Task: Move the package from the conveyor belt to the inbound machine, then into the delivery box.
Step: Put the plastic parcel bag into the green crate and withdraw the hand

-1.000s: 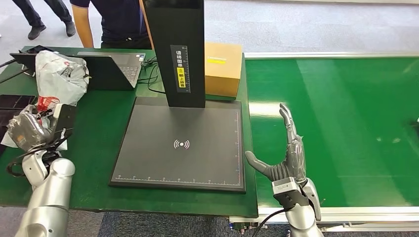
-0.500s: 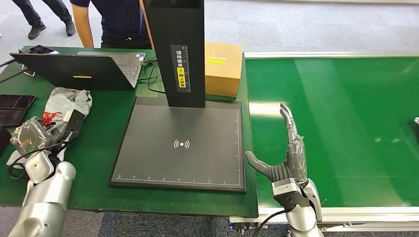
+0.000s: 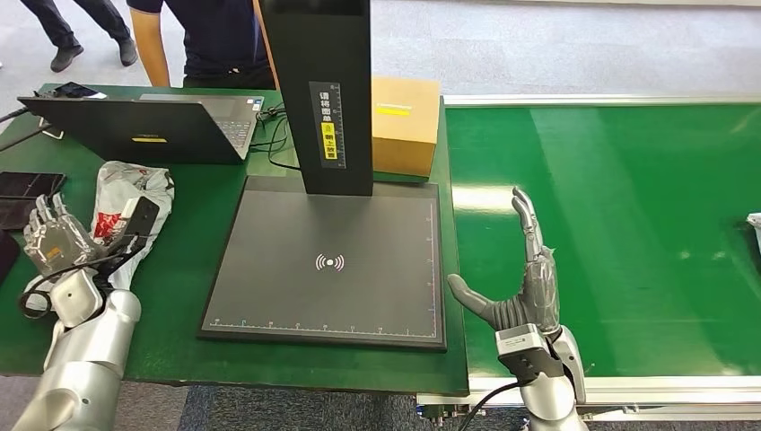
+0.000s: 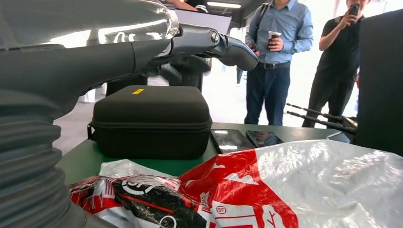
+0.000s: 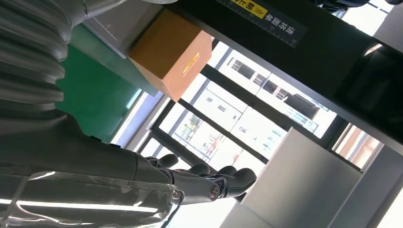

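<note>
Left hand (image 3: pixel 56 241) is spread wide and holds nothing, raised near the table's left edge. The package (image 3: pixel 126 205), a white and red plastic bag, lies on the table (image 3: pixel 193 269) just beside that hand, between the laptop (image 3: pixel 148 126) and the table's near edge, left of the scanner pad (image 3: pixel 328 260). Right hand (image 3: pixel 520 287) is also wide, fingers straight, thumb out, holding nothing, over the belt's (image 3: pixel 628 224) near left corner. Cardboard box (image 3: pixel 406 124) sits behind the scanner column (image 3: pixel 328 94). Black case (image 4: pixel 152 121) stands behind the package in the left wrist view.

Package (image 3: pixel 135 199) left of scanner pad (image 3: pixel 328 260)
</note>
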`<state>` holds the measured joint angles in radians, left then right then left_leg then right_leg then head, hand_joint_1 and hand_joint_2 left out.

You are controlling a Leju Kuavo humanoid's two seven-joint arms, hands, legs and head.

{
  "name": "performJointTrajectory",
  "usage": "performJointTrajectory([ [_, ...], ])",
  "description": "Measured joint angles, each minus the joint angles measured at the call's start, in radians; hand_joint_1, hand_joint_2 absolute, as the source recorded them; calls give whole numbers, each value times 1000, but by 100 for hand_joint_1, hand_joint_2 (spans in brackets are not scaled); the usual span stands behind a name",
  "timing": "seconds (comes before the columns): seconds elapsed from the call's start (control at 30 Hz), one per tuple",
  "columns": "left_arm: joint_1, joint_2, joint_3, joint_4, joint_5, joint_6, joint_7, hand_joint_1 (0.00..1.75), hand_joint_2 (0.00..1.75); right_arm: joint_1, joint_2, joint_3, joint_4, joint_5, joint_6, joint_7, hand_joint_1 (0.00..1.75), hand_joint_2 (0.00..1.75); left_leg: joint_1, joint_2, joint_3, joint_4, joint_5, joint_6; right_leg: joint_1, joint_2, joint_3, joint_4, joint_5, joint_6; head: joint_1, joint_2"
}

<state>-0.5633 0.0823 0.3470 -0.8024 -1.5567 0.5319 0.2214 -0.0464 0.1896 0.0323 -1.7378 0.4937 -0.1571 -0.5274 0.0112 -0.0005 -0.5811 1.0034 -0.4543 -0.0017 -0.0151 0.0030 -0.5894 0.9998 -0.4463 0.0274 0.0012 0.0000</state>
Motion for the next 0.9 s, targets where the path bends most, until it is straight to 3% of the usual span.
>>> performJointTrajectory([
  [0.23, 14, -16, -9, -35, 1, 16, -29, 0, 175, 1, 0, -1, 0, -2, -10, -2, 0, 175, 0, 0, 0, 0, 0, 0, 0, 0, 0, 0, 0, 0, 0, 0],
  [0.33, 35, -34, -22, -87, 51, -27, -74, 0, 175, 4, 0, -1, 0, -3, -17, -3, 0, 175, 0, 0, 0, 0, 0, 0, 0, 0, 0, 0, 0, 0, 0, 0],
  [0.57, 97, -81, -111, -225, 484, -327, -376, 0, 175, 13, 0, -14, 0, -18, -16, -22, 0, 175, 0, 0, 0, 0, 0, 0, 0, 0, 0, 0, 0, 0, 0, 0],
  [0.9, 203, -102, -188, -477, 844, -377, -523, 0, 175, 13, 0, -26, 1, -25, -4, -29, 0, 175, 0, 0, 0, 0, -1, -1, 0, 0, 0, 0, 0, -1, 0, 0],
])
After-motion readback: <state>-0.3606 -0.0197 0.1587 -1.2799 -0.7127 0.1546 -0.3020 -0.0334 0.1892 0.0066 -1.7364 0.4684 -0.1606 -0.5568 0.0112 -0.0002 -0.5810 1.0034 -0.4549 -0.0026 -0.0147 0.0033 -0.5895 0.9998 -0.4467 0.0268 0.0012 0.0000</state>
